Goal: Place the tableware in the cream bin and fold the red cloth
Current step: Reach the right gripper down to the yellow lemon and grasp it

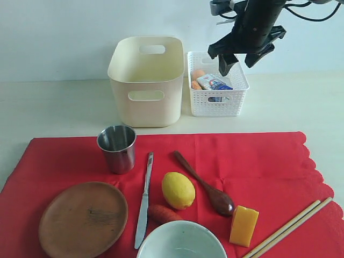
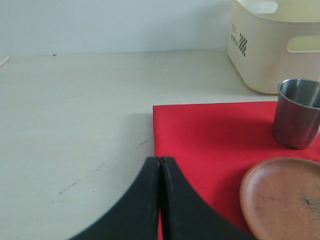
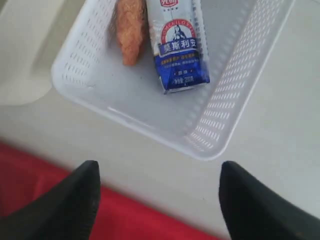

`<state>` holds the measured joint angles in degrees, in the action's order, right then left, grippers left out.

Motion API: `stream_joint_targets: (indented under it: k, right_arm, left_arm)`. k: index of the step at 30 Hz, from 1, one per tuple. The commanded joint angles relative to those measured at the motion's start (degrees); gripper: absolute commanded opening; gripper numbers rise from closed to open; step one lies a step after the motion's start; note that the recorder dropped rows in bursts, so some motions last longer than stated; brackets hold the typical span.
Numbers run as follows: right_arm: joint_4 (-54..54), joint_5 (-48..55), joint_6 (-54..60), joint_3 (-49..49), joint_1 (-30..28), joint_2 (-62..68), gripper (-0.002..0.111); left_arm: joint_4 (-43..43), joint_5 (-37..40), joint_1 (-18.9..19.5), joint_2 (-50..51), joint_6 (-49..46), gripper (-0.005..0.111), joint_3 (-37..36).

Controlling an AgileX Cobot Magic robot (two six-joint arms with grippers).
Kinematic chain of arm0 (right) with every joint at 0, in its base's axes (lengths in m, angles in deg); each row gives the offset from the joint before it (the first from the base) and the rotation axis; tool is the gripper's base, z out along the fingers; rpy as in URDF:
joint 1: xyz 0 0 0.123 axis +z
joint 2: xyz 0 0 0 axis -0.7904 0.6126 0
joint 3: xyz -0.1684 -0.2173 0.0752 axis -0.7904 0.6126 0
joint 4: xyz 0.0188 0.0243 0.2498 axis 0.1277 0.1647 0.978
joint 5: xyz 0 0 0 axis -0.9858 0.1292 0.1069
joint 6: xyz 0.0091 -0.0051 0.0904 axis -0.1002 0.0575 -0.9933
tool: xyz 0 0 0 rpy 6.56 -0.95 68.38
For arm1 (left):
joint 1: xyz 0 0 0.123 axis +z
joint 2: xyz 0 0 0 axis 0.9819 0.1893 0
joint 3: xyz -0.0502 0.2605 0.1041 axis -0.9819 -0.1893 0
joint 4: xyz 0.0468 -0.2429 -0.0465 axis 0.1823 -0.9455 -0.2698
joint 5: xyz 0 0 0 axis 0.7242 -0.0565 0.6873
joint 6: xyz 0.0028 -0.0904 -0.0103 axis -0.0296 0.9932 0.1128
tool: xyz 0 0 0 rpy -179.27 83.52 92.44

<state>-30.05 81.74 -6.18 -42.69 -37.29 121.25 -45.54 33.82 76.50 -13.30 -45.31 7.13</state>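
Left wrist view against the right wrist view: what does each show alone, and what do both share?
Only the left wrist view: the shut left gripper, steel cup and wooden plate. Only the right wrist view: the open right gripper, the white basket holding a milk carton and an orange-brown item. Both: the red cloth and pale table.

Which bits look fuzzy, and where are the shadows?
Right wrist view: the right gripper, up close, looks soft-edged and the milk carton slightly smeared. Left wrist view: the steel cup is crisp with bright reflections. Exterior view: even light, only a soft shadow under the lemon.
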Motion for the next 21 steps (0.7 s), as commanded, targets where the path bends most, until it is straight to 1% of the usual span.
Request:
stream_joint_targets:
  k: [1,3,4,5,6,7,8,9,10,11,12,13,16,19,21]
  right_arm:
    - [-0.3,1.1,-1.0,3.7,-0.2,-3.5,0.062]
    - [-0.3,1.1,-1.0,6.7,-0.2,-5.0,0.061]
    - [-0.3,1.1,-1.0,11.4,-0.2,-7.5,0.059]
    - [-0.3,1.1,-0.9,14.0,-0.2,-9.0,0.059]
    - [-0.3,-0.6,-0.4,19.8,-0.2,-12.0,0.057]
    - [-0.3,-2.3,-0.4,22.9,-0.2,-13.8,0.057]
    - [-0.3,-6.2,-0.4,28.5,-0.2,-17.7,0.057]
    - [-0.3,-8.6,-0.2,31.7,-0.2,-19.7,0.057]
    - [0.5,-13.8,0.7,37.6,-0.2,-23.1,0.057]
    - [1.0,-16.5,1.1,40.7,-0.2,-24.9,0.057]
    - [2.5,-21.6,1.1,46.3,-0.2,-27.8,0.057]
    - [4.3,-24.1,1.8,49.8,-0.2,-29.5,0.057]
    - [13.0,-26.9,8.1,55.4,-0.2,-31.5,0.057]
    - [23.3,-27.2,16.6,58.1,-0.2,-31.4,0.057]
    - [26.7,-27.2,19.5,58.7,-0.2,-31.3,0.057]
  left_arm:
    - [-0.6,-0.5,0.0,-0.3,0.0,0.000,-0.1]
    - [-0.6,-0.5,0.0,-0.3,0.0,0.000,-0.1]
    - [-0.6,-0.5,0.0,-0.3,0.0,0.000,-0.1]
    - [-0.6,-0.5,0.0,-0.3,0.0,0.000,-0.1]
    - [-0.6,-0.5,0.0,-0.3,0.0,0.000,-0.1]
    - [-0.6,-0.5,0.0,-0.3,0.0,0.000,-0.1]
    - [-0.6,-0.5,0.0,-0.3,0.0,0.000,-0.1]
    - [-0.6,-0.5,0.0,-0.3,0.0,0.000,-0.1]
    - [-0.6,-0.5,0.0,-0.3,0.0,0.000,-0.1]
    - [-0.6,-0.5,0.0,-0.3,0.0,0.000,-0.1]
    - [-0.6,-0.5,0.0,-0.3,0.0,0.000,-0.1]
    - [-0.6,-0.5,0.0,-0.3,0.0,0.000,-0.1]
    - [-0.6,-0.5,0.0,-0.3,0.0,0.000,-0.1]
    - [-0.6,-0.5,0.0,-0.3,0.0,0.000,-0.1]
    - [-0.6,-0.5,0.0,-0.3,0.0,0.000,-0.1]
